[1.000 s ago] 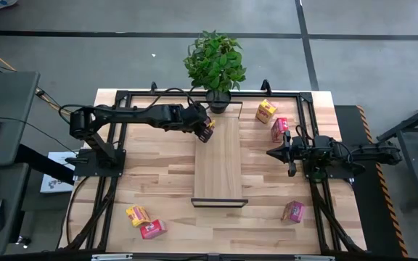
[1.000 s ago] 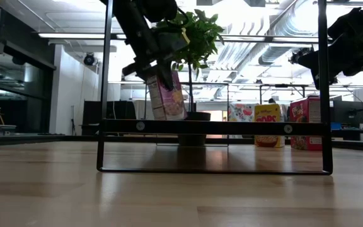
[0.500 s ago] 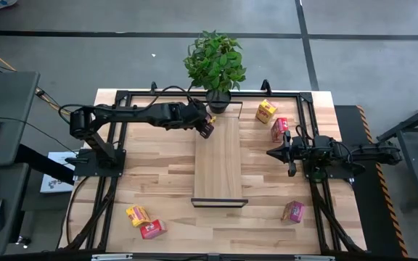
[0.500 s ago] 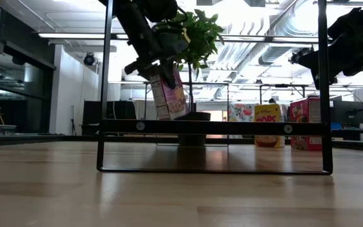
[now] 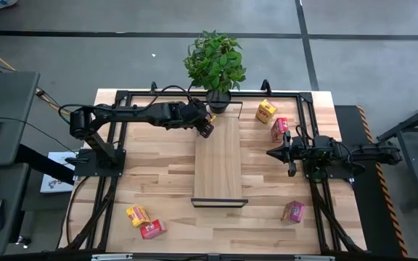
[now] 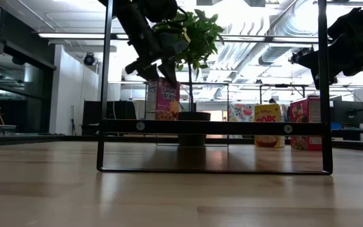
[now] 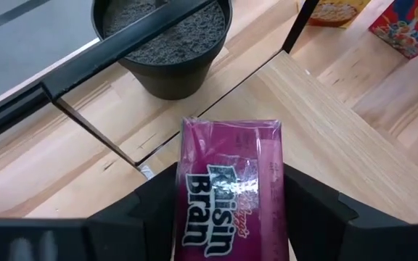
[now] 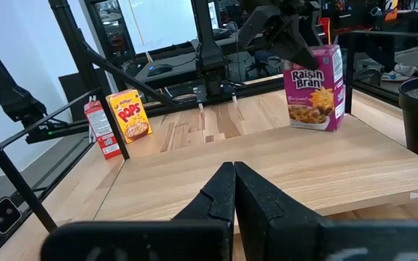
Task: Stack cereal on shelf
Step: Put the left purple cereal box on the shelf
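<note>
The magenta cardboard Raisin Bran cereal box (image 8: 313,87) stands upright on the long light-wood shelf board (image 5: 218,159), at its plant-side end. The left tool (image 6: 154,68) straddles the box top, fingers spread. The right tool (image 8: 233,190) waits beside the shelf, pressed together.

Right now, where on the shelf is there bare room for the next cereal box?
The shelf is bare from the Raisin Bran box down to its near black frame end. Only the plant-side corner is crowded, where the open left gripper hovers over that box.
</note>
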